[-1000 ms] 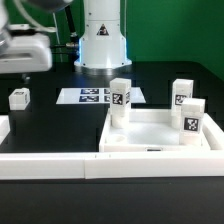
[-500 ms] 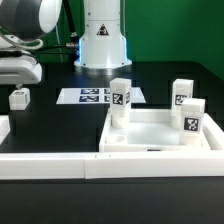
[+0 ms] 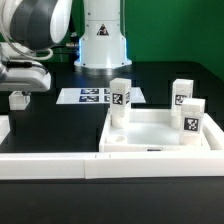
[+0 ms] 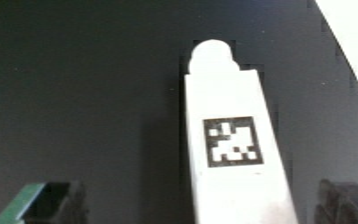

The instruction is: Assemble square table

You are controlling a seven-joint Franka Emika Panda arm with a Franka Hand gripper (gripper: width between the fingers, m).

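Fingers [image 4: 194,203] spread wide, straddling loose leg [image 4: 226,120], not touching.

The black desk [image 3: 60,125] carried the square table's slab [image 3: 160,135], which lay well off from the pincer [image 3: 22,92] toward the exterior view's right with three legs standing on it. Directly beneath the pincer one loose leg [image 3: 18,98] lay on the desk, the marker board [image 3: 92,96] flat just beyond it. Along the desk's near edge ran a white border rail [image 3: 110,167].
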